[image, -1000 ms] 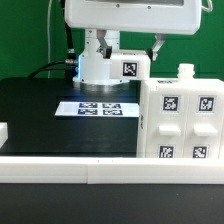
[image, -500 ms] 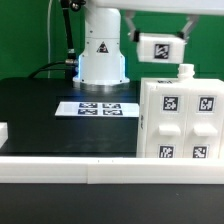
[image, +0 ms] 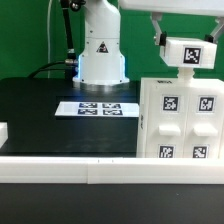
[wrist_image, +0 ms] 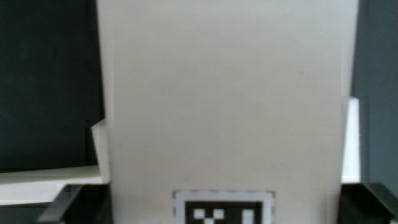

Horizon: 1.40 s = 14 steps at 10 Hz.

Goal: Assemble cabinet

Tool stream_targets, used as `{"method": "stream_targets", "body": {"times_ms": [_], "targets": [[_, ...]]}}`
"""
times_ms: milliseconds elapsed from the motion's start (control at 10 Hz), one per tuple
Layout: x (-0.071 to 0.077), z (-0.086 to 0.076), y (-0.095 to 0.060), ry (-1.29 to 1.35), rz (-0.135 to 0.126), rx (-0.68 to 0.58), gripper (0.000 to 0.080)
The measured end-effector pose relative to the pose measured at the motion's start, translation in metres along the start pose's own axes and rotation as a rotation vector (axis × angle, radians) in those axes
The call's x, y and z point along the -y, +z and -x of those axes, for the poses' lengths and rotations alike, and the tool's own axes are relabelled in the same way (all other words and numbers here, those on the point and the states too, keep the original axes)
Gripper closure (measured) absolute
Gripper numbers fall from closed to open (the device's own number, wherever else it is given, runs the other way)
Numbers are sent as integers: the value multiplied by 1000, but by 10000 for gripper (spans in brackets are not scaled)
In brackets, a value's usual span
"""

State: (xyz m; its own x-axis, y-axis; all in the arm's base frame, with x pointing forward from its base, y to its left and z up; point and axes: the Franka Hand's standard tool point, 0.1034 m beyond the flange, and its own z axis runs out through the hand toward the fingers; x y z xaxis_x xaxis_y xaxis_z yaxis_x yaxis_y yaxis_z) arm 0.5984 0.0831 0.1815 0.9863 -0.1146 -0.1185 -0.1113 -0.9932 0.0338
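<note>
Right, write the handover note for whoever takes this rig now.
Gripper: shut on the small tagged block, holding it in the air above the cabinet box, right at the top of the box's post.
Cabinet box: upright on the black table, at the exterior view's right, next to the marker board.
Done: block is picked up.
Left: probably lower the block and fit it to the box; other parts not in view.
</note>
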Motion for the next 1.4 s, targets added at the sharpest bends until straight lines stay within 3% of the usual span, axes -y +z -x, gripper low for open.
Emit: {"method": "stream_targets", "body": {"times_ms": [400, 600, 1000, 1400], "targets": [[2, 1, 4, -26, -4, -21, 245], [7, -9, 4, -38, -3, -32, 245], [-1, -13, 19, -78, 1, -37, 245], [-1, -13, 19, -74, -15, -122, 245]]}}
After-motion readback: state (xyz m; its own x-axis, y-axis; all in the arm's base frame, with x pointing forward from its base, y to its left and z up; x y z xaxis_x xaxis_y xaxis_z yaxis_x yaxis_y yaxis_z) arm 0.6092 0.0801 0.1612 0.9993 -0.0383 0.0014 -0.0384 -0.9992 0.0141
